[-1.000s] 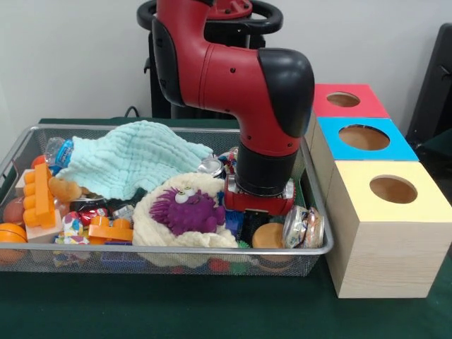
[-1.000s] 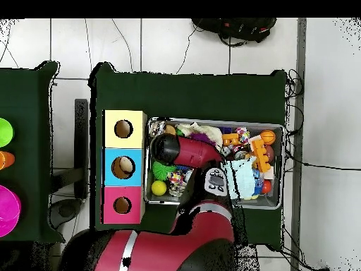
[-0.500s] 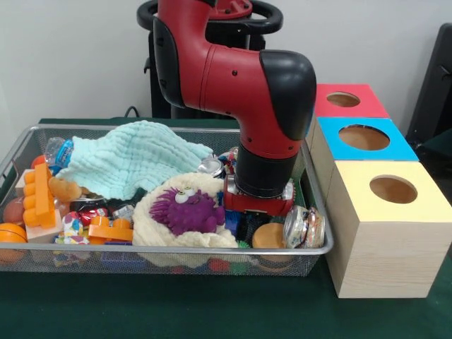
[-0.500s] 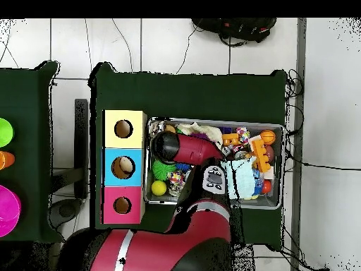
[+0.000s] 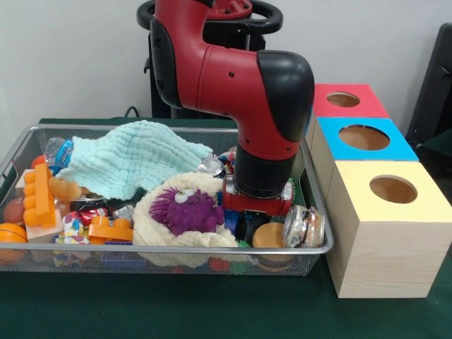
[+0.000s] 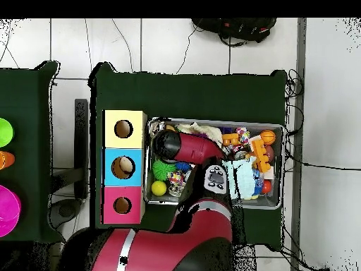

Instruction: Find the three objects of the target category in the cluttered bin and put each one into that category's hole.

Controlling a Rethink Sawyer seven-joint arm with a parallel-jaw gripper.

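My gripper (image 5: 257, 205) is down in the right end of the wire bin (image 5: 176, 248), between a purple fuzzy toy (image 5: 187, 210) on a cream cloth and a clear jar (image 5: 304, 226) lying on its side. Its red body and part of its black fingers show, and its lower end is sunk in the clutter. A tan round piece (image 5: 268, 235) lies just in front of it. In the overhead view the black elbow (image 6: 167, 145) covers the gripper. Beside the bin stand three boxes with holes: yellow (image 5: 424, 212), blue (image 5: 402, 150) and red (image 5: 371, 106).
A pale green cloth (image 5: 134, 162) covers the bin's back left. Orange blocks (image 5: 39, 198), an orange ball (image 5: 10, 233), a bottle (image 5: 56, 150) and a can (image 5: 210, 166) lie around it. A green spiky ball (image 6: 163, 170) and a yellow ball (image 6: 159, 188) sit near the boxes.
The arm's elbow has shifted slightly while the wrist stays low in the bin's right end. Nothing in the bin has visibly moved.
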